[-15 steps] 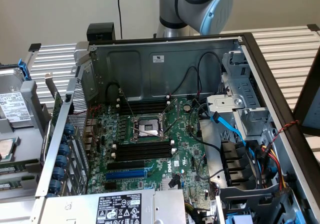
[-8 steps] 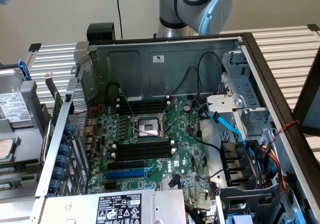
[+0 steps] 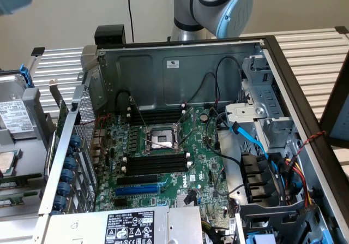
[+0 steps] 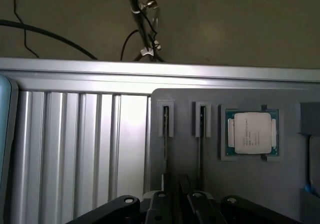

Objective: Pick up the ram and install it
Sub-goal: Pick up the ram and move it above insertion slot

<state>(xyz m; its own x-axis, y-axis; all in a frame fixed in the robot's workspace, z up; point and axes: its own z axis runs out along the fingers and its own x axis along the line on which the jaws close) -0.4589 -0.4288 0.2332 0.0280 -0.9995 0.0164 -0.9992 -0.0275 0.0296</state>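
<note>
ram edge-on in gray holder, just ahead of end effector

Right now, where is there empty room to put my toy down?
The ribbed table is bare past the computer case, on the exterior view's right. In the wrist view, it is bare beside the grey tray. Inside the case, cables crowd everything.

Robotics lab: open computer case, robot arm, slatted aluminium bench.
</note>
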